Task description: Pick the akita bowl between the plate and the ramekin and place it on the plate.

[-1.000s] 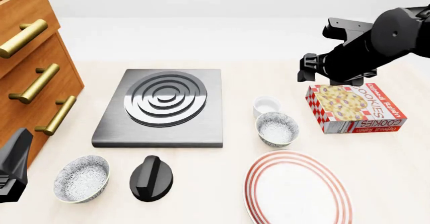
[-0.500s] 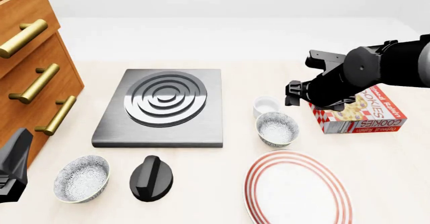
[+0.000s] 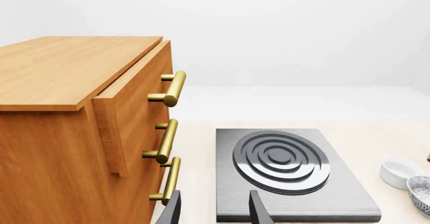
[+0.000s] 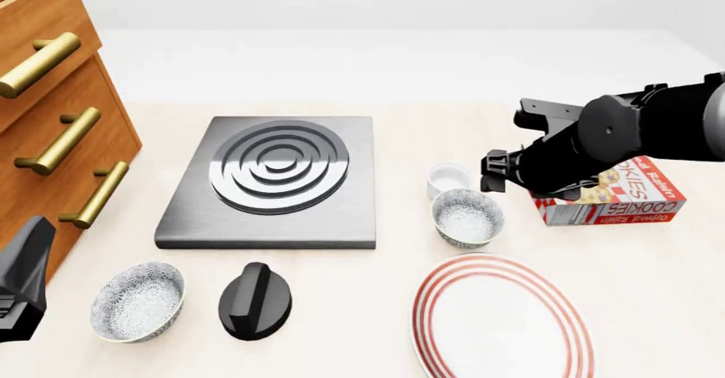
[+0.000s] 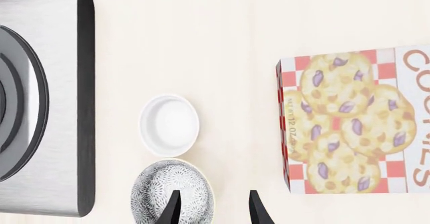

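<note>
Wrist-view detail: open right tool [image 5: 212, 209] still above akita bowl's [image 5: 173, 193] rim.

"COOKIES" on the cookie box [image 4: 617, 195]

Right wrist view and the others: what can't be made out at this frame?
- Akita bowl: right wrist view's edge cuts off its near rim.
- Right gripper: only fingertips show there.
- Plate: front view's bottom edge crops it.
- Cookie box: the arm covers part of it in front view.
</note>
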You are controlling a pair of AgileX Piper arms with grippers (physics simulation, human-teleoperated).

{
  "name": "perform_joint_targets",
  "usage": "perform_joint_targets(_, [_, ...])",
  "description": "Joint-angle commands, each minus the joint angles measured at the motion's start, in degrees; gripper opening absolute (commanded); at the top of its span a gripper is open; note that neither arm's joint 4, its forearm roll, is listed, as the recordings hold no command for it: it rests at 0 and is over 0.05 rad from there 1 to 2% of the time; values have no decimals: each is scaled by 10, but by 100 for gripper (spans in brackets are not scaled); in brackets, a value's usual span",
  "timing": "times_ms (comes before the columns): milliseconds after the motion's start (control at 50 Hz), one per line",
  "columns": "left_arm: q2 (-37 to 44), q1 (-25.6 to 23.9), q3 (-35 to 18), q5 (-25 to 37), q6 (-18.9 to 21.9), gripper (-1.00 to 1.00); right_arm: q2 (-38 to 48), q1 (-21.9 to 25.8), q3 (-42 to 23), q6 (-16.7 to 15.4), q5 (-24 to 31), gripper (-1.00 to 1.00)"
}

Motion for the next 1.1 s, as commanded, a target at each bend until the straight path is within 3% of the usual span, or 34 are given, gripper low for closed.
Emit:
perform_joint_targets(20, [0, 0, 0, 0, 0, 100, -13, 1, 21, -3, -4, 100])
perform_joint_targets(360, [0, 0, 0, 0, 0, 100, -10, -10, 80, -3, -43, 100])
perform_joint_targets(1100, [0, 0, 0, 0, 0, 100, 28, 19, 73, 21, -66, 100])
